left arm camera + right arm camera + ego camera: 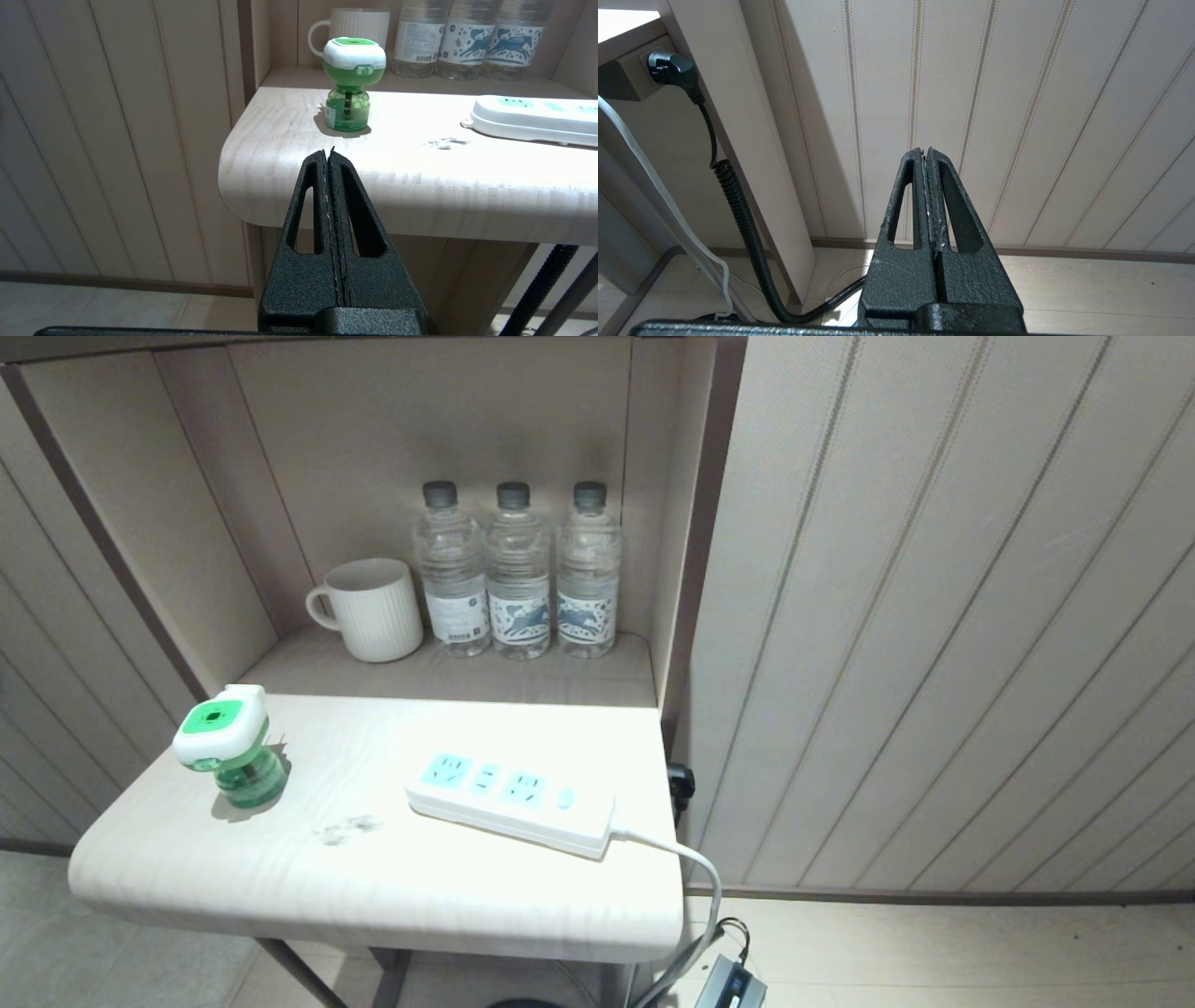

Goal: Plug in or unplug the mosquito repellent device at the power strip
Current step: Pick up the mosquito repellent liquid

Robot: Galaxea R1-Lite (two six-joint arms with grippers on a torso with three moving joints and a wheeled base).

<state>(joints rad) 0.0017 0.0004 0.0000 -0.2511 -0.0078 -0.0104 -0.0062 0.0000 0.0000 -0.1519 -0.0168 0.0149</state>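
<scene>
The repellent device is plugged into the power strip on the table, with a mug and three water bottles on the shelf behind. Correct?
Not quite. The repellent device stands upright on the table, apart from the power strip, whose sockets are empty; the head view shows it. The mug and three water bottles are on the shelf behind, as stated.

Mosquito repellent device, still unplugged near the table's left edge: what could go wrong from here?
1. The green-bottled mosquito repellent device with white head stands top-heavy near the pale wooden table's rounded corner; a nudge could tip it off.
2. The long white power strip lies loose and angled, so pushing in may slide it.
3. The shut left gripper must open first.
</scene>
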